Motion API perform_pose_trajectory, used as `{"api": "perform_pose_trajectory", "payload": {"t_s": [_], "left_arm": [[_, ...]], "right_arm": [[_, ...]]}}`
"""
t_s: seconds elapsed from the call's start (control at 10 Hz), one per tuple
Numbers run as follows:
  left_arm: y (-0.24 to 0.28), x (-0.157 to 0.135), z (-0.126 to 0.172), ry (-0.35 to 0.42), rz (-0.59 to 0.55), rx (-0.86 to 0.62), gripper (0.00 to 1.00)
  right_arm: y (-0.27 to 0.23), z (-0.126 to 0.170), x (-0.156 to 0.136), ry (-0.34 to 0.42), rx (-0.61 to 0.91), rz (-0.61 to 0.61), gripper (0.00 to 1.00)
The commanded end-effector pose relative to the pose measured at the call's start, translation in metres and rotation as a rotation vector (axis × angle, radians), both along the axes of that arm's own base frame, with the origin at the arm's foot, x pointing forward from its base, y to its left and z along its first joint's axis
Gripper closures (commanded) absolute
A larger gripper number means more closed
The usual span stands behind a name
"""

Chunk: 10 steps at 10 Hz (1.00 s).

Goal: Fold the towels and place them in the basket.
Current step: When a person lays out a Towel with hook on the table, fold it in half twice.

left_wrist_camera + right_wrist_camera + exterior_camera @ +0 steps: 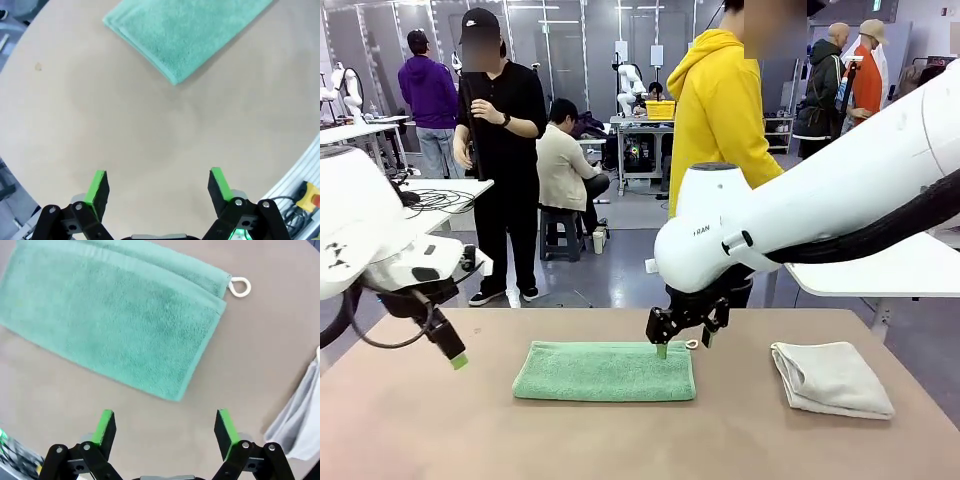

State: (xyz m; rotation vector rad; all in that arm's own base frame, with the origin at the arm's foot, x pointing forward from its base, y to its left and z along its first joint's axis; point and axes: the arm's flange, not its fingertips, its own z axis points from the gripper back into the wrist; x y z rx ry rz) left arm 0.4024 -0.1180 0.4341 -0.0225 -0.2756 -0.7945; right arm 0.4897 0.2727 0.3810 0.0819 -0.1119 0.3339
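Observation:
A green towel (pixel 605 371) lies folded in half lengthwise at the table's middle, its small white loop (pixel 239 287) at the right far corner. An off-white towel (pixel 830 377) lies folded to its right. My right gripper (pixel 682 345) hovers open short of the green towel's near right corner; in the right wrist view the green towel (pixel 110 320) lies flat ahead of the spread fingers. My left gripper (pixel 455 357) hangs open over bare table left of the towel; the left wrist view has the green towel's (pixel 190 30) end ahead of it. The basket is out of view.
A person in a yellow hoodie (pixel 725 110) stands at the table's far side behind my right arm. The table's near edge with cables and a yellow part (pixel 310 195) runs at the lower right of the left wrist view. Bare tabletop (pixel 420 420) lies front left.

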Motion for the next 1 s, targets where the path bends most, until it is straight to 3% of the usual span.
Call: {"api": "perform_pose_trajectory", "payload": {"t_s": [0.0,0.1,0.4,0.9], "left_arm": [[-0.008,0.009,0.0,0.0,-0.006,0.011,0.0],[-0.008,0.009,0.0,0.0,-0.006,0.011,0.0],[-0.008,0.009,0.0,0.0,-0.006,0.011,0.0],[-0.008,0.009,0.0,0.0,-0.006,0.011,0.0]], "right_arm": [[-0.005,-0.014,-0.01,-0.049,0.073,-0.114,0.0],[0.0,0.0,0.0,0.0,0.0,0.0,0.0],[0.0,0.0,0.0,0.0,0.0,0.0,0.0],[-0.011,-0.043,0.013,-0.028,0.034,-0.23,0.0]]}}
